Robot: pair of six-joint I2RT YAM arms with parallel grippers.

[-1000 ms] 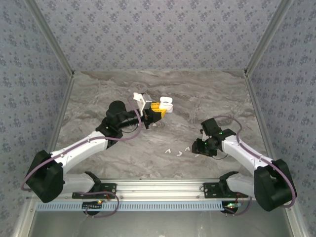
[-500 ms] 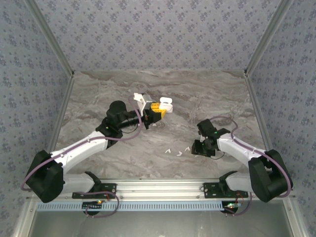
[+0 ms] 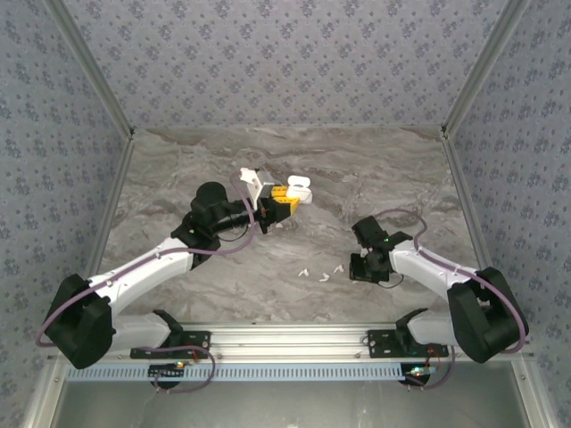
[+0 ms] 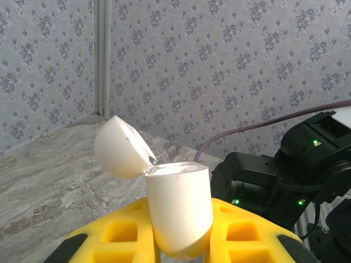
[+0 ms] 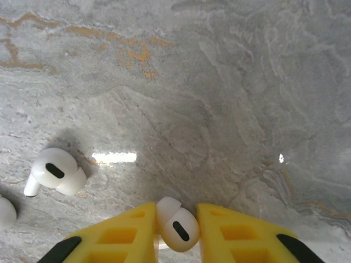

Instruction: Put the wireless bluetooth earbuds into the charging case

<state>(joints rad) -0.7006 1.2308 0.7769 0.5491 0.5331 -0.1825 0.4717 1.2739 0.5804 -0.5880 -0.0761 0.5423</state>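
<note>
Right of the open charging case [image 4: 179,203] clamped by the left end effector [image 4: 184,238], the right end effector [image 5: 176,216] has just pinched a white earbud [image 5: 175,230], likely ready for insertion.

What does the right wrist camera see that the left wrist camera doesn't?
Right wrist: a white earbud pinched between its fingers, and a loose earbud lying on the table. Left wrist: an open charging case, lid up, clamped in its fingers, with the right arm beyond. Shared: yellow fingers and the marble table.
</note>
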